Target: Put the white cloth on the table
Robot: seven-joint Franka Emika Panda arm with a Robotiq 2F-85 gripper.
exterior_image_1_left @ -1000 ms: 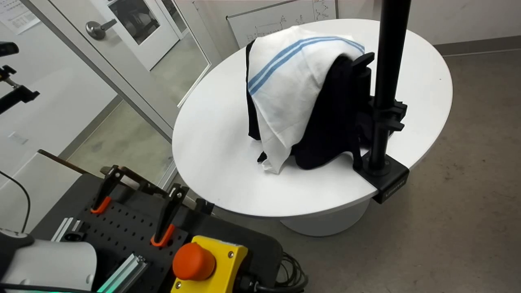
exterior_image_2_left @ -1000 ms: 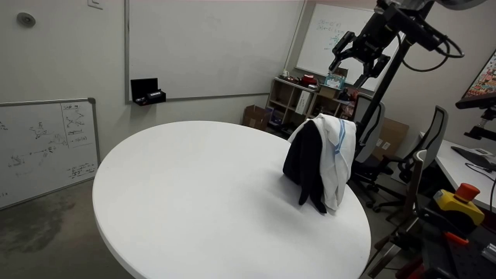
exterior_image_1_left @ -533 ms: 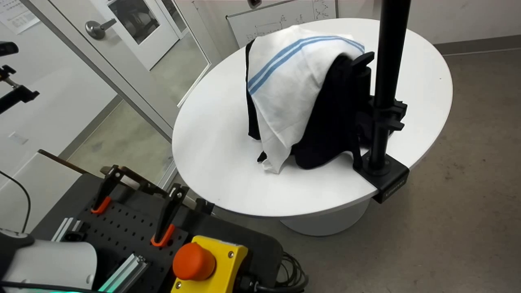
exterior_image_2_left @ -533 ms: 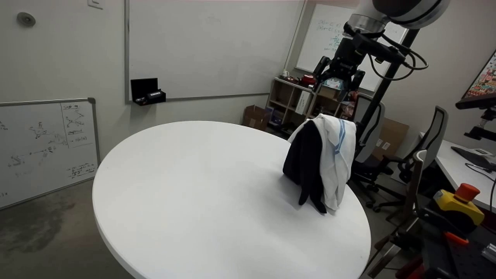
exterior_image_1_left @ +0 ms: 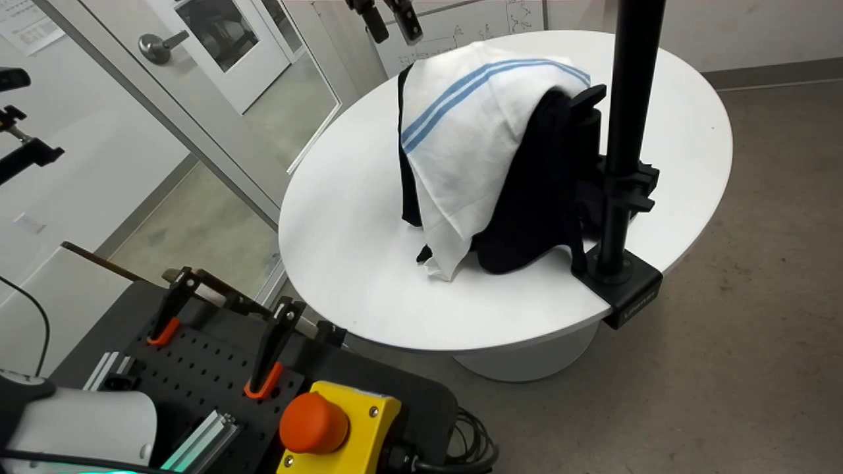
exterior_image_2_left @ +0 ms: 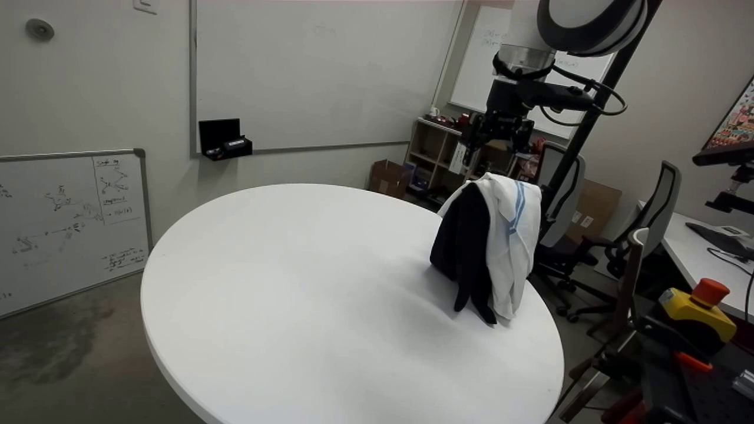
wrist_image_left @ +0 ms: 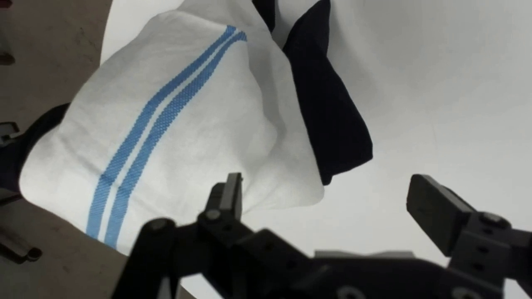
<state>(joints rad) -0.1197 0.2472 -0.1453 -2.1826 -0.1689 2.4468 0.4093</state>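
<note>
In my judgement, the task is standing near its beginning. The white cloth [exterior_image_1_left: 474, 151] is not lying flat on the worktop [exterior_image_2_left: 283, 306]; it is hanging over a dark fabric [exterior_image_1_left: 533, 210], and what is supporting both from below is hidden. Only a lower corner of the cloth is reaching down to the worktop, where it seems to be touching. The main part is resting higher, on the dark fabric.

The hand [wrist_image_left: 328, 197] is hovering near the top of the cloth, as both exterior views are showing. Its fingers [wrist_image_left: 436, 214] are standing wide apart, and they are holding nothing. In the wrist view, one finger is appearing in front of the cloth and the other in front of the worktop. In an exterior view, a gap is showing between the fingers and the cloth, so no grasp is existing.

Therefore, I am judging that nearly everything is remaining: bringing the fingers around a fold, closing on it, lifting the cloth without pulling the dark fabric along, laying it on the worktop, and letting it go.
</note>
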